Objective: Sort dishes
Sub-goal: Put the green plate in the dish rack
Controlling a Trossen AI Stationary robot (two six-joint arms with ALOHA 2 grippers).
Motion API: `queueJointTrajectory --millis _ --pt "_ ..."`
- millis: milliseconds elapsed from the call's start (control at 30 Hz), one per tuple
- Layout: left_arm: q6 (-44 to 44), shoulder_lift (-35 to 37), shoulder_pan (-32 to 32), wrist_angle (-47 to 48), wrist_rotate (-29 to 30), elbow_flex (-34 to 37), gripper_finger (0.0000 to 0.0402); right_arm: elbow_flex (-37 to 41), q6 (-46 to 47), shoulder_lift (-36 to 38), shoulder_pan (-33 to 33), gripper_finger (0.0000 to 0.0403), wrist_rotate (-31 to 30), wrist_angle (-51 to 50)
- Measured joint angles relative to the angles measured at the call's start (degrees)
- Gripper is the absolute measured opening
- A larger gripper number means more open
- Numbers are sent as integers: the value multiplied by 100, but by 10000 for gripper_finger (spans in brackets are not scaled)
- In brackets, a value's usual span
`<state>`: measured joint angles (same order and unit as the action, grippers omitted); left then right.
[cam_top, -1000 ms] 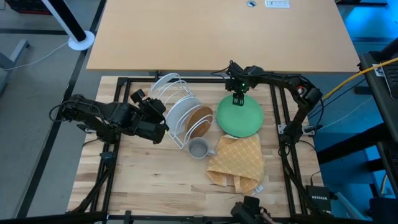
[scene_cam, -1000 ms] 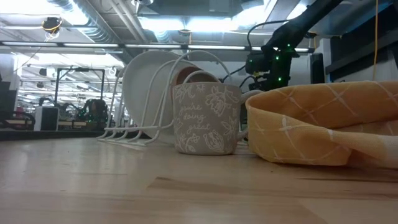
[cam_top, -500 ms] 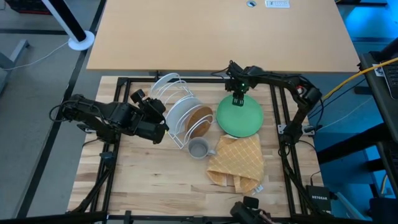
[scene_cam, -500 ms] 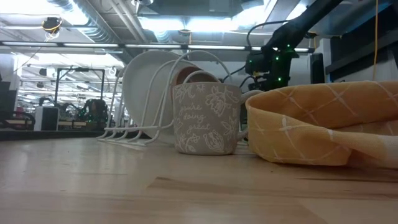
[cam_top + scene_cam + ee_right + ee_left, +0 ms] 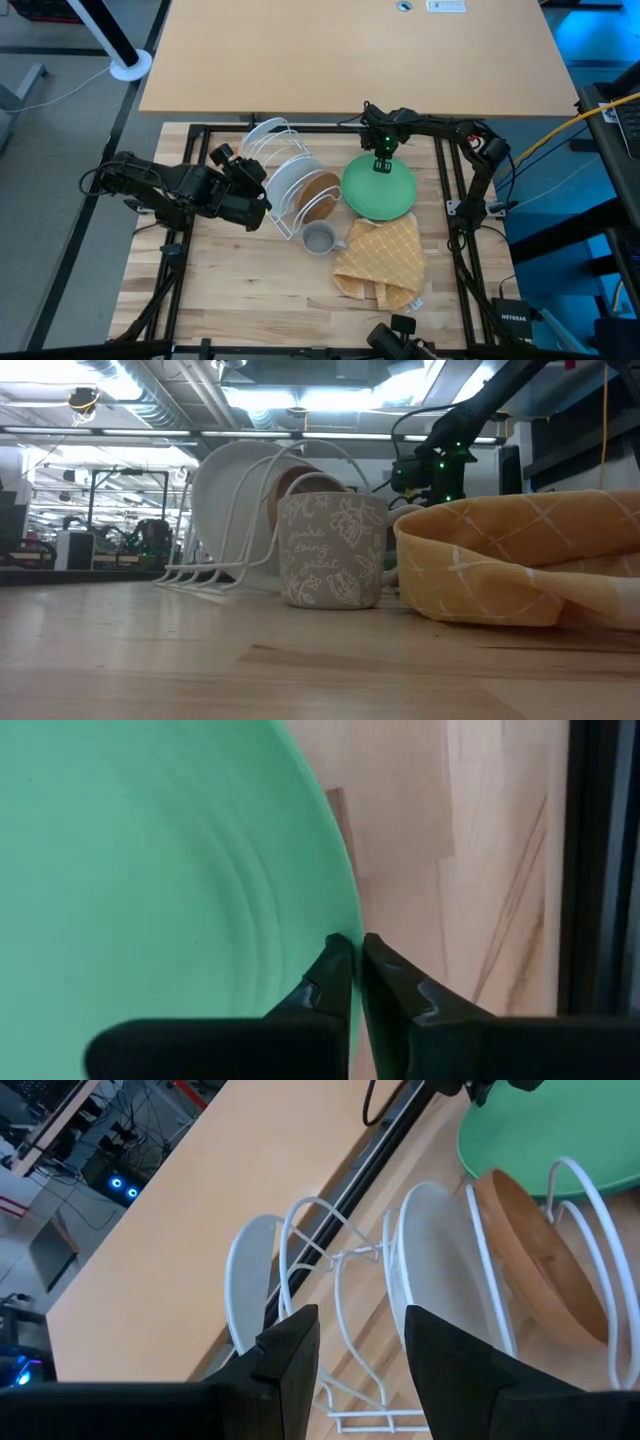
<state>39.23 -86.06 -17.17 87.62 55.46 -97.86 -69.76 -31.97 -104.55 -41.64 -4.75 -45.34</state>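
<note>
While pinching green plate [image 5: 379, 188] rim w/ right gripper [image 5: 381, 164] (jaws clenched on it), lift slowly, keep level, steer toward rack [image 5: 282, 160]; left gripper [image 5: 352, 1355] parted, waiting.

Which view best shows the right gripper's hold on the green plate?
The right wrist view: the right gripper is shut on the green plate's rim. The high view shows the gripper at the plate's far edge, with no contact detail. The low view shows only the gripper; the left wrist view shows part of the plate.

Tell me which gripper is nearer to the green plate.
Right. The right gripper is shut on the far rim of the green plate. The left gripper waits beside the white wire rack, open.
</note>
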Motion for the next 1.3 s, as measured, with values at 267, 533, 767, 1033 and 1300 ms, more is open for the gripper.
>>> queueJointTrajectory --millis 267,533,767,1033,1300 --pt "1 0 0 -3 0 0 141 -118 30 83 -1 17 -465 -397" --pt "-1 -2 0 -18 0 0 141 -642 20 90 3 12 -581 -988" --pt "-112 -2 24 -20 2 0 141 -1298 43 92 5 11 -712 -1607" --pt "-68 -2 331 -513 19 0 141 -2141 195 92 48 10 -784 -2272" --pt "-1099 -2 844 -2171 -265 0 141 -2674 190 96 364 10 -1070 -2704"
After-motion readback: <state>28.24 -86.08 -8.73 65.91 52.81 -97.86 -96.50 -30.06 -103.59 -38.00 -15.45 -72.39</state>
